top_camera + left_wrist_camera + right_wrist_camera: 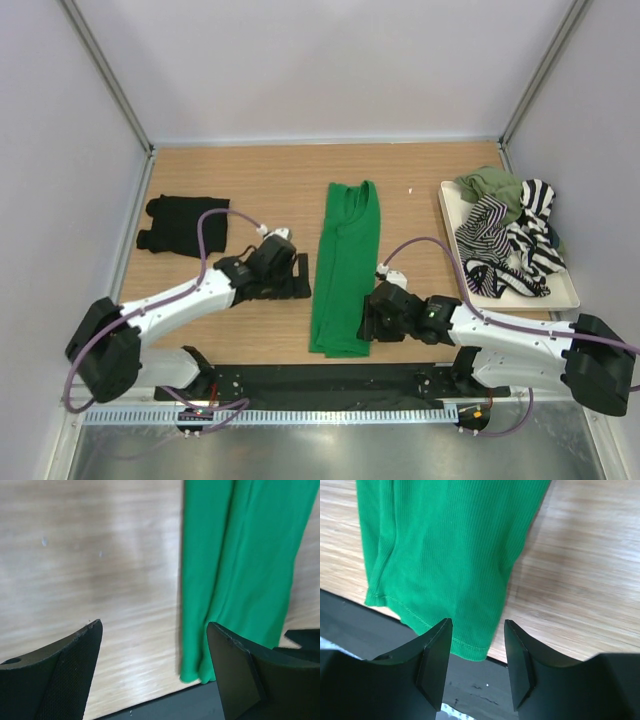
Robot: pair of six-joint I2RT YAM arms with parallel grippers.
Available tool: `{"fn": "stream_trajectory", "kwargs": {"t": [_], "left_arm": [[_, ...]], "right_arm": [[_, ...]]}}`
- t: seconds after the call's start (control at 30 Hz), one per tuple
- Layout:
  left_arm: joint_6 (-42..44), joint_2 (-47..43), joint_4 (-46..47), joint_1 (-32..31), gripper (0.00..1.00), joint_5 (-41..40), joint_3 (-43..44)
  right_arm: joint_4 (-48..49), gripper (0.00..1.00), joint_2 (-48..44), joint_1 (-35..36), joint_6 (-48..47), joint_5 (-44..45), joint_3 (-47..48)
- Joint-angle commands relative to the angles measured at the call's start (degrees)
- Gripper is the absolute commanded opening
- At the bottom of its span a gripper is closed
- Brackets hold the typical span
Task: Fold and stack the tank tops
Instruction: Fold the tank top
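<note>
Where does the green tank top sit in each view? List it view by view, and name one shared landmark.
Top external: the green tank top lies lengthwise in the middle.
Left wrist: the top fills the right half.
Right wrist: the top covers the upper left and centre.
Shared landmark: its hem beside the dark front strip.

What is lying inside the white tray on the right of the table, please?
The white tray holds a crumpled olive tank top at its far end and black-and-white striped cloth heaped nearer. Anything beneath the heap is covered.
</note>
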Motion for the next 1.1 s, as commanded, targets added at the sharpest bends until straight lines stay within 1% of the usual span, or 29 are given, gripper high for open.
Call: {"fn": "stream_trajectory", "kwargs": {"t": [0.0,0.03,0.13,0.17,0.23,0.27,0.33,0.37,0.4,0.43,0.47,0.53,0.57,0.63,0.67,0.7,0.73,0.8,0.9,1.07], "left_arm": [[-6.8,-7.51,2.79,-3.54,0.85,-1.08,-7.2],[-8.81,-9.96,2.88,-4.52,0.85,-0.73,-8.63],[-11.37,-12.87,4.37,-8.21,0.85,0.94,-12.94],[-13.21,-13.14,4.81,-9.01,0.85,1.12,-13.73],[-14.8,-12.89,7.61,-11.2,0.85,2.35,-16.1],[-16.12,-12.27,10.06,-11.65,0.84,3.31,-16.63],[-17.35,-11.31,11.57,-13.22,0.84,4.29,-17.52],[-17.88,-9.91,12.02,-13.93,0.83,4.03,-17.43],[-18.93,-9.37,12.19,-15.68,0.83,3.59,-17.17],[-19.46,-8.67,12.54,-16.65,0.83,3.15,-16.9],[-19.99,-7.36,13.24,-17.62,0.83,3.06,-16.73],[-21.49,-5.6,13.95,-20.25,0.82,2.62,-15.85],[-21.93,-3.85,14.82,-21.48,0.82,2.1,-15.67],[-23.42,-2.17,15.97,-22.19,0.79,1.91,-15.41],[-23.77,-1.29,17.71,-22.54,0.76,2.61,-15.41],[-24.04,0.11,18.6,-22.81,0.69,2.88,-15.58],[-25.17,0.73,18.87,-22.99,0.65,2.71,-15.58],[-25.97,2.05,19.58,-23.77,0.58,1.74,-15.76],[-27.64,2.15,19.58,-24.13,0.57,0.6,-16.63],[-29.48,-1.89,19.67,-24.48,0.59,-0.9,-19.27]], "right_arm": [[4.8,0.52,-1.84,0.06,3.24,-3.05,-2.31],[5.41,0.52,-1.58,0.15,3.42,-3.58,-2.85],[7.43,0.51,-1.49,0.67,4.47,-4.29,-4.52],[7.87,0.47,-1.58,0.94,4.74,-6.12,-4.87],[7.61,0.44,-1.67,1.02,5.35,-6.14,-5.57],[7.35,0.37,-1.75,1.11,5.53,-6.22,-5.84],[6.21,0.26,-2.28,1.11,5.79,-5.79,-6.37],[4.47,0.16,-2.72,1.29,6.32,-5.44,-6.45],[3.32,0.14,-3.85,1.38,6.41,-5.26,-6.54],[2.18,0.14,-4.74,1.47,6.67,-2.82,-6.46],[0.68,0.14,-5.53,1.55,6.76,-2.45,-6.63],[0.49,0.15,-7.64,1.47,7.02,-2.36,-7.24],[0.67,0.17,-7.99,1.47,7.11,-2.53,-7.51],[0.93,0.19,-8.0,1.55,7.03,-2.8,-7.51],[0.76,0.2,-7.74,1.55,6.94,-2.71,-7.33],[0.5,0.2,-7.47,1.47,6.68,-2.54,-7.16],[0.49,0.2,-7.21,1.47,6.67,-2.45,-7.16],[0.58,0.2,-7.21,1.55,6.59,-2.36,-7.42],[0.14,0.2,-7.99,1.47,6.58,-2.27,-7.95],[-1.26,0.19,-10.62,1.55,6.67,-1.83,-8.83]]}}
